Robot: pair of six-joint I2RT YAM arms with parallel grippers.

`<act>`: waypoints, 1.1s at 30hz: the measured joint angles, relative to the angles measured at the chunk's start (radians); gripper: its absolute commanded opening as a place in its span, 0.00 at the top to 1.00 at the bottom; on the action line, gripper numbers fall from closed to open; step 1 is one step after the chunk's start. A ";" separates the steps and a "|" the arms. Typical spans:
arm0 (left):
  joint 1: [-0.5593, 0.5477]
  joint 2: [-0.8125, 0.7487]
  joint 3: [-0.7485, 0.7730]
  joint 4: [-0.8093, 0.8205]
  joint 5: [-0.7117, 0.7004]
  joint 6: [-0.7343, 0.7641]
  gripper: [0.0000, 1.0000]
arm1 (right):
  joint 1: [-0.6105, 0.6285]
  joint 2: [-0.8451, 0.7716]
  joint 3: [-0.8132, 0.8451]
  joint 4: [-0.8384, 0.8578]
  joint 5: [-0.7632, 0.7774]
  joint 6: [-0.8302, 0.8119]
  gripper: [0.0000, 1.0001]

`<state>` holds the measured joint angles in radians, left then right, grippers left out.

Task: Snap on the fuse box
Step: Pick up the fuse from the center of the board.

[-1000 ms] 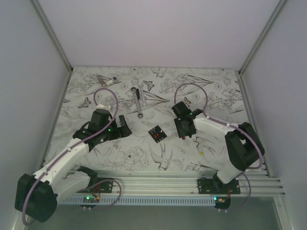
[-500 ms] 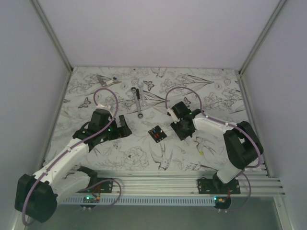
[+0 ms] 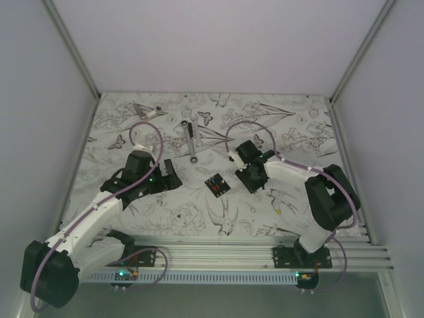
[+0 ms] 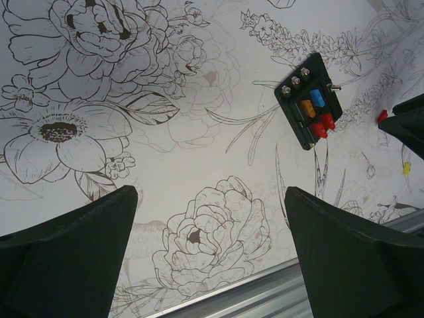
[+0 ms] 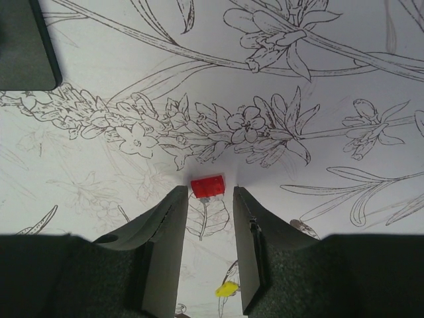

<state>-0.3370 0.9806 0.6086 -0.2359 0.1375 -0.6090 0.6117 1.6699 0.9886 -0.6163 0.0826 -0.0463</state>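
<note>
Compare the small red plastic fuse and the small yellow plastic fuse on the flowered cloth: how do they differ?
The small red plastic fuse lies at the tips of the right gripper's fingers; the small yellow plastic fuse lies further to the front, under the gap between them. The red fuse looks rectangular; the yellow fuse is a small blur. Both lie loose on the flowered cloth.

Counted one fuse box (image 4: 308, 101) with four fuses seated in it: two seated red fuses (image 4: 326, 120), one blue fuse (image 4: 318, 99), one orange fuse (image 4: 307, 107). Two more lay loose on the cloth: one loose red fuse (image 5: 207, 186), one loose yellow fuse (image 5: 226, 289). One long grey bar (image 3: 191, 141), one smaller metal bracket (image 3: 147, 110). Two arms: left arm (image 3: 99, 209), right arm (image 3: 291, 173).
</note>
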 measured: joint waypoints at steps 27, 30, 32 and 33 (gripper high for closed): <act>0.000 0.000 0.000 0.000 0.000 0.001 0.00 | -0.006 0.047 0.026 -0.001 -0.006 -0.016 0.72; 0.000 0.000 0.000 0.000 0.000 0.000 0.00 | -0.006 0.047 0.026 -0.001 -0.006 -0.001 0.74; 0.000 0.000 0.000 0.000 0.000 0.000 0.00 | -0.006 0.047 0.026 -0.001 -0.005 0.010 0.74; 0.000 0.000 0.000 0.000 0.001 0.000 0.00 | -0.006 0.046 0.026 0.000 -0.006 0.015 0.73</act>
<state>-0.3370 0.9806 0.6086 -0.2359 0.1383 -0.6090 0.6052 1.7157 1.0142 -0.6167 0.0769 -0.0315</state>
